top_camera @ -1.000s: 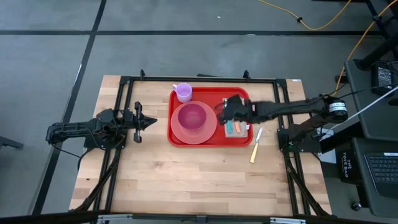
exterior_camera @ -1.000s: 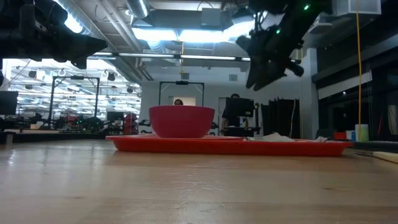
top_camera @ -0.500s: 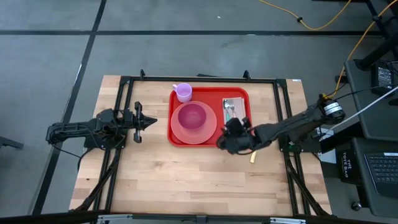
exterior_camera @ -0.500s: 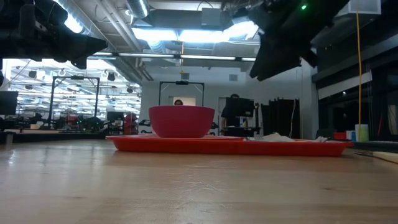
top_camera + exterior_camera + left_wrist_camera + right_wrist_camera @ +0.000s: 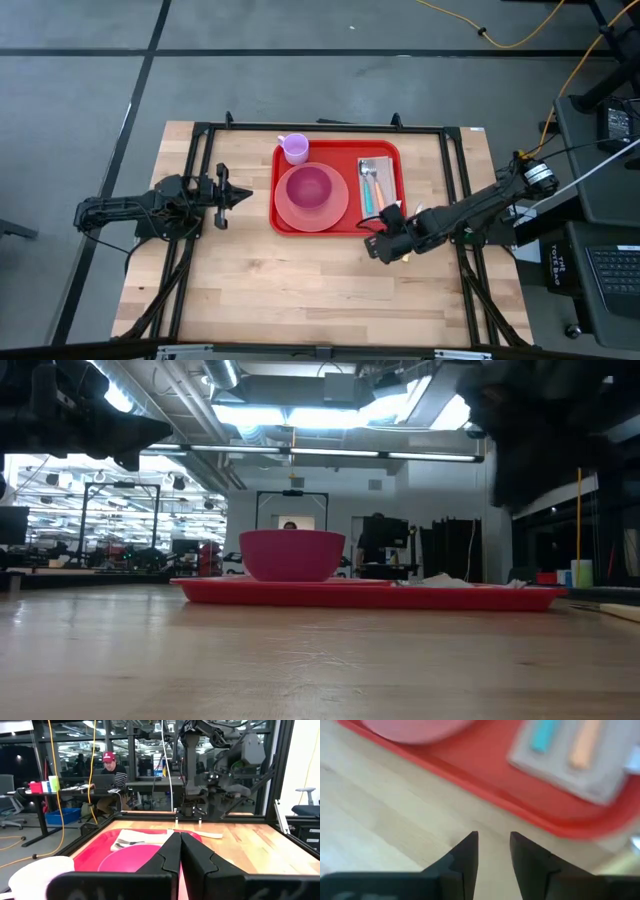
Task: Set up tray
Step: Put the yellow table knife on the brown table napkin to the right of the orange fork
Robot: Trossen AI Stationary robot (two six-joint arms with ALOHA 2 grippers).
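The red tray point(image 5: 337, 189) is being seen toward the far middle of the wooden table point(image 5: 300, 290), its long sides running across the table. A round pink plate point(image 5: 311, 199) with a magenta bowl point(image 5: 311, 185) on it is being carried in the tray's left half. A grey napkin point(image 5: 376, 186) with cutlery, one teal handle and one orange, is being carried in the right half; the teal one is a spoon and the orange one a fork. A lilac cup point(image 5: 294, 148) is standing at the tray's far left corner; whether it is resting on the rim or just outside cannot be told.

The right gripper point(image 5: 382, 246) is being held over bare wood just beyond the tray's near right corner. Its fingers point(image 5: 465, 857) are being kept narrowly apart, with nothing between them. A pale yellow utensil point(image 5: 407, 256) is lying beside it, mostly hidden by the arm. In the low view this arm is being shown only as a dark, cut-off mass.

The left gripper point(image 5: 240, 196) is being parked left of the tray, well clear of it, with fingers point(image 5: 167, 855) pressed together. The near half of the table is being left open.
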